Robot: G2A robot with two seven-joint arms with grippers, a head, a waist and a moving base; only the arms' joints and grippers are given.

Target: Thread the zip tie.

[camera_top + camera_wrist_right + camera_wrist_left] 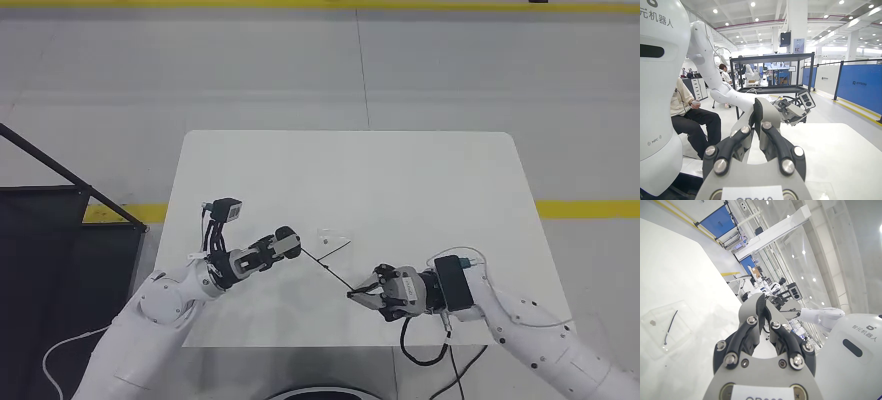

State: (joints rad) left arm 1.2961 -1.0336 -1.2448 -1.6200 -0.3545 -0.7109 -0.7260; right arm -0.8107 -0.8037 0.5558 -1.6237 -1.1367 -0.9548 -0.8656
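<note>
Zip tie (325, 271) is running slantwise over the near half of the table (430, 180). Left gripper (295, 247) is pinching its left, farther end; right gripper (355, 293) is pinching its right end, closer to the front edge. Tray (682, 316) is lying on the table just behind the tie's middle, with a short strip (671, 323) lying in it.

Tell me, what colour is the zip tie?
The zip tie is black, best seen in the top view.
</note>
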